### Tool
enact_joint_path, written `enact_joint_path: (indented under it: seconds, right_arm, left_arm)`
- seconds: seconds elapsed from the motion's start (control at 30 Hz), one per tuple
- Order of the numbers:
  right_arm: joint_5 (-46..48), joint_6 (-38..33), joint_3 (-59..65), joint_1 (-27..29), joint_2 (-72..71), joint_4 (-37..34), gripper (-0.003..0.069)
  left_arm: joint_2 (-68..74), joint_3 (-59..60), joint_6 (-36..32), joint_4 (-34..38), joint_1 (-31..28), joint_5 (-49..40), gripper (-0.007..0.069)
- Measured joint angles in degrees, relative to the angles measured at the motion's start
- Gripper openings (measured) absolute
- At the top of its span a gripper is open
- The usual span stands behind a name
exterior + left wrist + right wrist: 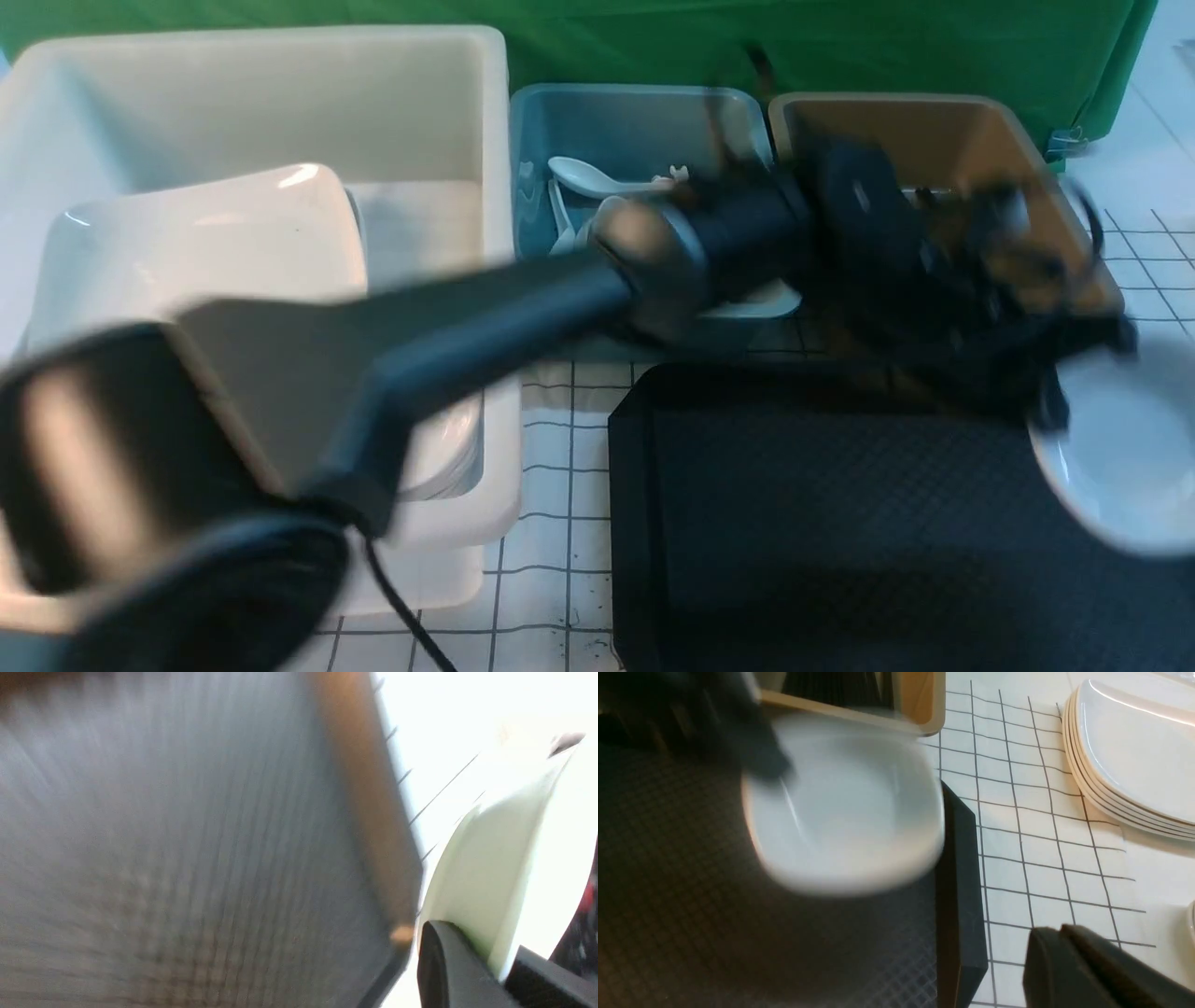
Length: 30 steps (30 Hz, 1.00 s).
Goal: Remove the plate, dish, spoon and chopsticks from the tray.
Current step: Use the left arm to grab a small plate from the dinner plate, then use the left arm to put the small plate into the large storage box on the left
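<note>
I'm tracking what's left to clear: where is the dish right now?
In the front view the dish is at far right, over the right edge of the tray, near the brown tub, its rim pinched in the left tool.

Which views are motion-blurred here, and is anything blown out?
Front view: the left arm and the dish it carries are smeared. Left wrist view: the tray is streaked all over, and the background past the dish is blown to white. Right wrist view: the dish is blurred; the grid cloth and stacked plates are crisp.
</note>
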<state>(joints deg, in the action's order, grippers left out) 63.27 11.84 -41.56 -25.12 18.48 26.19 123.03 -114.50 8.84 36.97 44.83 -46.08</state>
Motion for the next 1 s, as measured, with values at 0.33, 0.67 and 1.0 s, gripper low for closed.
enact_joint_path:
  seconds: [0.33,0.67,1.0]
  right_arm:
    - [-2.67,0.38,0.0,0.0,0.0,-0.06,0.0038]
    - [-3.56,1.86,0.0,0.0,0.0,-0.85,0.0041]
    - [-3.56,2.97,0.0,0.0,0.0,-0.97,0.005]
  left_arm:
    - [-25.86,2.94,-3.54,-22.45,-17.82,-22.75,0.001]
    - [-33.89,23.97,-10.41,-23.4,-36.04,-24.25,0.001]
    - [-27.99,29.36,-19.02,-22.14,-41.84,-20.57,0.001]
